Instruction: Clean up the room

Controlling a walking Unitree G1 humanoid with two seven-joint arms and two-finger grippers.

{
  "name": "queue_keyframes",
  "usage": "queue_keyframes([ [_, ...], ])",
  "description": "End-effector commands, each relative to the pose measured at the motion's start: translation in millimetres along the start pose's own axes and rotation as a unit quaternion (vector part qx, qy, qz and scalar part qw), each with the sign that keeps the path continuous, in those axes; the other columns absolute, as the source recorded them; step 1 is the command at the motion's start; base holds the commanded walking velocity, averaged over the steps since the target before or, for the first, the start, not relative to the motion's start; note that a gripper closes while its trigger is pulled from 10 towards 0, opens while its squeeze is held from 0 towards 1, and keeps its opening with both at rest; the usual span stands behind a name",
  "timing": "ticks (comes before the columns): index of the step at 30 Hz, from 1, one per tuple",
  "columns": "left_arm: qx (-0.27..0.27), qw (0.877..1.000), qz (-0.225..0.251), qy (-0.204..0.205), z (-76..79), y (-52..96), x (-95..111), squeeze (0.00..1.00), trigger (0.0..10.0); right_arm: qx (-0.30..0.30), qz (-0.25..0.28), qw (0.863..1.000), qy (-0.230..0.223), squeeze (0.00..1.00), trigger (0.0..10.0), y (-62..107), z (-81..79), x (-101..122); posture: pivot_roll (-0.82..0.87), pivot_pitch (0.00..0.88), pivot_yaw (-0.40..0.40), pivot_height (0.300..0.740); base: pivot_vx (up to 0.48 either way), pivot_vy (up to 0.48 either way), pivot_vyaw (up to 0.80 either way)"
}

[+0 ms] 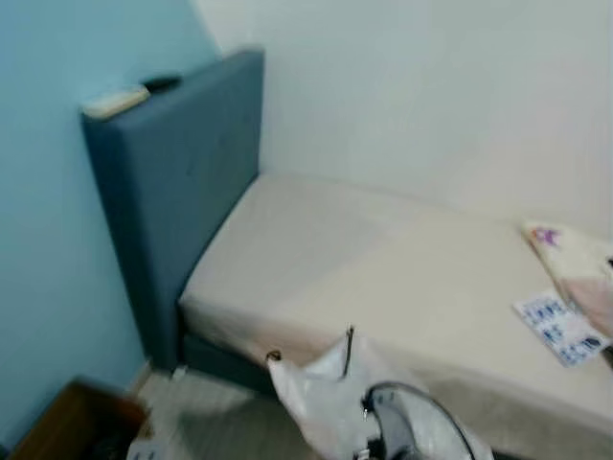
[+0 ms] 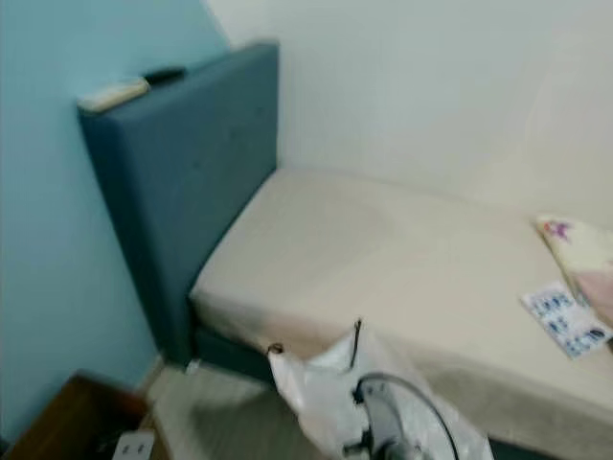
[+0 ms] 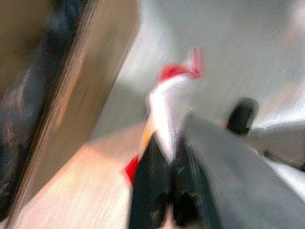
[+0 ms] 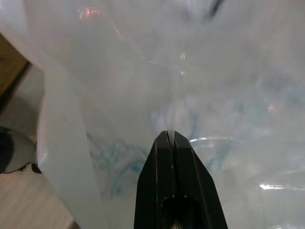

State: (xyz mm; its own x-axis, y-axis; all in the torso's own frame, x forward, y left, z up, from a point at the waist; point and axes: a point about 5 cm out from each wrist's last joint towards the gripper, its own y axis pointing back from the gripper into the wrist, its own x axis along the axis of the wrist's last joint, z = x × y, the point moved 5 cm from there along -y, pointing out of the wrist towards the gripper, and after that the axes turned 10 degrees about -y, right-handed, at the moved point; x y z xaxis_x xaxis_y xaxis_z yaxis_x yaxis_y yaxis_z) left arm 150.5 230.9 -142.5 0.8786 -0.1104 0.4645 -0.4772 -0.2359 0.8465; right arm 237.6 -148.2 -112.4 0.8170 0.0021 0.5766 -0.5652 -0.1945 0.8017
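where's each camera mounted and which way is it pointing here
Left and right eye views: on the head, looking forward and down at the bed and blue headboard; both share the white plastic bag.
Left wrist view: along the left gripper, shut on a red and white wrapper, floor beyond.
Right wrist view: along the right gripper, pinching that bag.

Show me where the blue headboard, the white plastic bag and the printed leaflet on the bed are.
blue headboard (image 1: 182, 182), left eye view, front face.
white plastic bag (image 1: 321, 393), left eye view, upper part.
printed leaflet (image 1: 560, 328), left eye view, its middle.
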Motion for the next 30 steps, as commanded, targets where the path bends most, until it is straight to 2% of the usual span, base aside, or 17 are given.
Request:
queue_keyframes([
  [1,-0.009,1.0,-0.019,-0.005,2.5,1.7,-12,0.0,10.0,0.001,0.026,1.0,-0.003,0.0,10.0,-0.6,0.4,16,0.15,0.0,-0.166,0.74,0.0,0.0,0.65],
  [5,-0.01,0.999,-0.032,0.0,1.6,3.8,-22,0.0,10.0,0.005,0.047,0.999,0.008,0.0,10.0,-1.4,-2.1,31,0.15,0.0,-0.165,0.74,0.0,0.0,0.64],
  [7,-0.009,0.999,-0.039,0.001,0.9,5.1,-28,0.0,10.0,0.009,0.072,0.997,0.023,0.0,10.0,-1.8,-5.6,49,0.16,0.0,-0.167,0.74,0.0,0.0,0.64],
  [11,-0.009,0.999,-0.041,0.002,0.7,5.3,-29,0.0,10.0,0.013,0.096,0.995,0.026,0.0,10.0,-1.3,-8.3,66,0.17,0.0,-0.169,0.74,0.0,0.0,0.65],
  [12,-0.009,0.999,-0.04,0.002,0.7,5.2,-29,0.0,10.0,0.016,0.113,0.993,0.022,0.0,10.0,-0.5,-9.5,77,0.17,0.0,-0.17,0.74,0.0,0.0,0.64],
  [13,-0.009,0.999,-0.04,0.002,0.7,5.2,-29,0.0,10.0,0.016,0.113,0.993,0.022,0.0,10.0,-0.5,-9.5,77,0.17,0.0,-0.17,0.74,0.0,0.0,0.64],
  [17,-0.012,0.999,-0.034,0.003,0.8,4.3,-25,0.0,10.0,0.031,0.183,0.982,0.024,0.0,10.0,6.1,-16.8,124,0.17,0.0,-0.17,0.74,0.0,0.0,0.65],
  [21,-0.012,0.999,-0.034,0.003,0.8,4.2,-24,0.0,10.0,0.033,0.192,0.98,0.025,0.0,10.0,7.3,-17.9,130,0.17,0.0,-0.17,0.74,0.0,0.0,0.65],
  [22,-0.013,0.999,-0.034,0.002,1.0,4.2,-24,0.0,10.0,0.043,0.215,0.975,0.029,0.0,10.0,10.5,-22.9,144,0.17,0.0,-0.166,0.74,0.0,0.0,0.64],
  [23,-0.013,0.999,-0.034,0.002,1.0,4.2,-24,0.0,10.0,0.043,0.215,0.975,0.029,0.0,10.0,10.5,-22.9,144,0.17,0.0,-0.166,0.74,0.0,0.0,0.64],
  [26,-0.016,0.999,-0.035,0.0,1.5,4.3,-25,0.0,10.0,0.074,0.269,0.959,0.039,0.0,10.0,20.5,-38.4,179,0.16,0.0,-0.163,0.74,0.0,0.0,0.65],
  [30,-0.017,0.999,-0.034,0.0,1.8,4.1,-24,0.0,10.0,0.1,0.289,0.951,0.049,0.0,10.0,25.0,-51.0,191,0.16,0.0,-0.162,0.74,0.0,0.0,0.64],
])
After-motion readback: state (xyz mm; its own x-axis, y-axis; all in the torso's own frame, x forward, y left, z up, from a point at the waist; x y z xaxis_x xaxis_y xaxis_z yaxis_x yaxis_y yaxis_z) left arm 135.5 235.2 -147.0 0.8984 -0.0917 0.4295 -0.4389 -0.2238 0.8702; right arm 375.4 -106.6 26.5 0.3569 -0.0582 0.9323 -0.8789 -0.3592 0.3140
